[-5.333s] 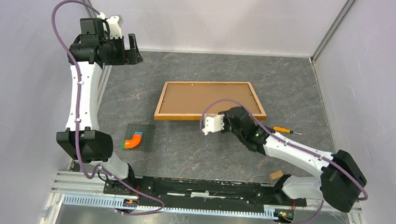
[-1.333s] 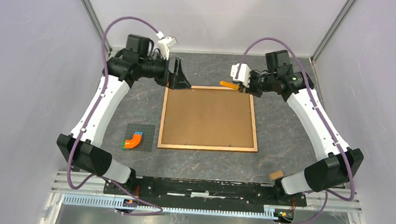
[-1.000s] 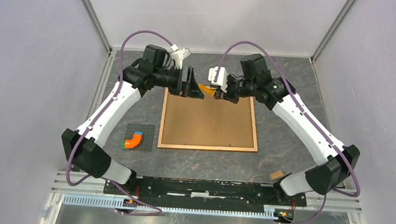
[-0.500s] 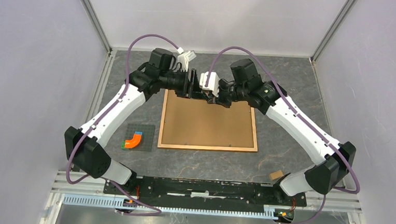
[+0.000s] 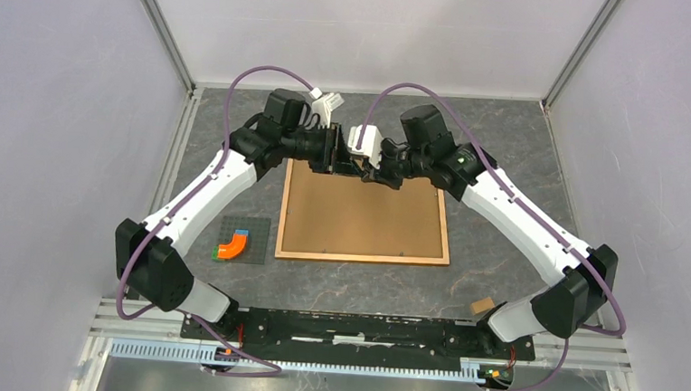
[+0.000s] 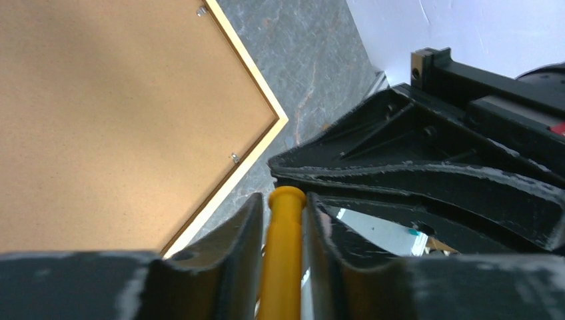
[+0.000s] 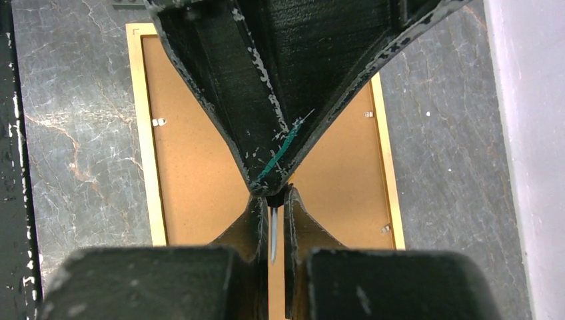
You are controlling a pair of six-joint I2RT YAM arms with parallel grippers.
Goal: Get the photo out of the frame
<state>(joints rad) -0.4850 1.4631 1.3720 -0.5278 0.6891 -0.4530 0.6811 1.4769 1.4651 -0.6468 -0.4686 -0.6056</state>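
Above the frame (image 5: 361,258) far edge, your right gripper (image 7: 273,200) pinches the screwdriver (image 6: 281,267) by its shaft while your left gripper (image 6: 283,207) clamps the handle, so probably a handoff.

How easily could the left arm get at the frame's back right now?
Probably easily: the left gripper hangs above the frame, nothing between, but it and the right gripper both grip the screwdriver.
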